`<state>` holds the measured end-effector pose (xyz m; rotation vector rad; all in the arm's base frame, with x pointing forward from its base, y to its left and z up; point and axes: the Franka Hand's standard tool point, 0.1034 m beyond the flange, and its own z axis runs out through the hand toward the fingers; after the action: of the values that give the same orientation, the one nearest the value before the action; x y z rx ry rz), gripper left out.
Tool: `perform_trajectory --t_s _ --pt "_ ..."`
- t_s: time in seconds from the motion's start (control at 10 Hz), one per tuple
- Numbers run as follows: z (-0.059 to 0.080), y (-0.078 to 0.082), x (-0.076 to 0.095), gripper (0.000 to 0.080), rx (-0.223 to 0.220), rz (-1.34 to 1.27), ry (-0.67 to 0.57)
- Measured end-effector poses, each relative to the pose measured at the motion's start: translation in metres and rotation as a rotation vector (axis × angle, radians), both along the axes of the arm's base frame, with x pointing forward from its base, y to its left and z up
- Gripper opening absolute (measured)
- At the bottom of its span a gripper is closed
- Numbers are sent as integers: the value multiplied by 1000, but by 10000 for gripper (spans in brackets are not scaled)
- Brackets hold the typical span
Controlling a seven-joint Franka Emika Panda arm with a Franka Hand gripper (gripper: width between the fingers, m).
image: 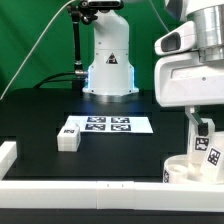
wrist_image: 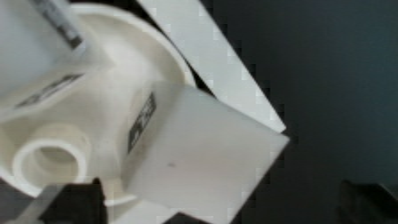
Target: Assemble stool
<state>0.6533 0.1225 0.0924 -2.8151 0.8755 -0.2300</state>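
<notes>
Three legs of the stool show, and one of them, the tagged leg (image: 208, 150), stands slightly tilted right at the round seat (image: 180, 171). The seat sits in the near corner of the tabletop (image: 40, 110) on the exterior view's right, hard against the near rail (image: 80, 190) that runs along the near edge. The gripper (image: 203, 128) hangs directly over this pair, its bulky white body filling the space above. One dark finger reaches down to the top of the tagged leg, but I cannot tell whether the jaws pinch it or merely stand beside it.

The wrist view is blurred. It shows the seat (wrist_image: 125, 55) as a pale curved form with a flat white block, apparently the tagged leg (wrist_image: 205, 150), lying across it, and the near rail (wrist_image: 210, 60) crossing just beside them.

Farther out, the loose leg (image: 68, 138) lies well apart, towards the side edge on the exterior view's left, just beside the marker board (image: 105, 125) in the middle of the tabletop. A side rail (image: 6, 155) marks that edge. At the far edge stands the arm's base (image: 108, 60). Nothing lies between the loose leg and the seat except bare black surface.
</notes>
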Motion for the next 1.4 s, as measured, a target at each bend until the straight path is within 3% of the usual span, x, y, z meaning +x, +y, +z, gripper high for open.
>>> perform_trajectory --t_s 0.3,0.6,0.9,1.4 --pt "0 0 0 649 -51 230 -30" --pt "1 1 0 649 -144 602 -68" --pt "3 -3 4 649 -210 944 -65" --pt "0 -6 5 649 -290 1290 -63"
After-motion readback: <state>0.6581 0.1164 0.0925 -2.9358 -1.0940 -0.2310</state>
